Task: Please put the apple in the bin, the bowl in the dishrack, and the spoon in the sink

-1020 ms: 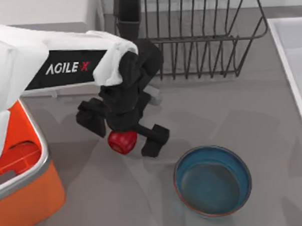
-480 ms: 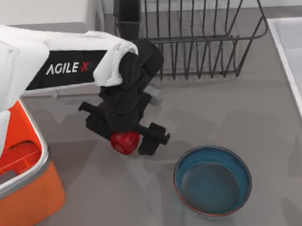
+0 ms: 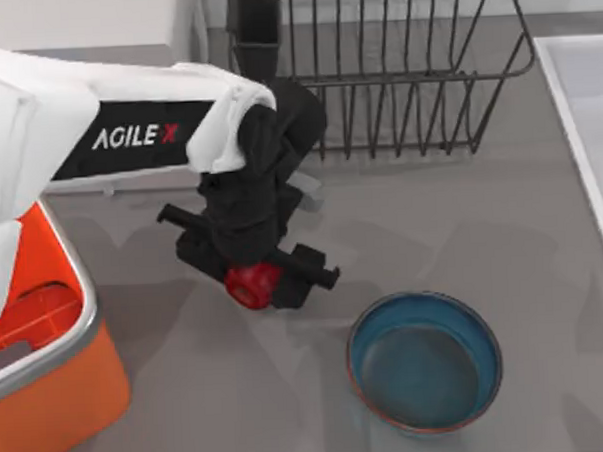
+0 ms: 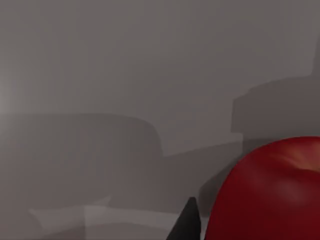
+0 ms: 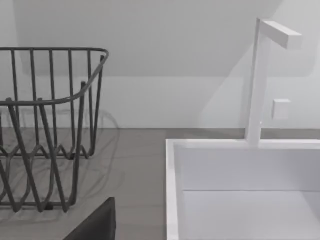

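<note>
The small, glossy red apple [image 3: 251, 284] sat on the grey counter [image 3: 544, 275] between the orange metal-rimmed bin [image 3: 48, 377] and the blue-teal bowl [image 3: 425, 362], pinched by the black fingers of the left gripper [image 3: 254, 273], whose wrist hid its upper half from above. The left wrist view showed its shiny red skin close up, cut off at the frame edge. The right wrist view took in the dark wire dishrack [image 5: 45, 125] and the white sink [image 5: 240, 185] with its tap; whether the right gripper's fingers were spread could not be told.
</note>
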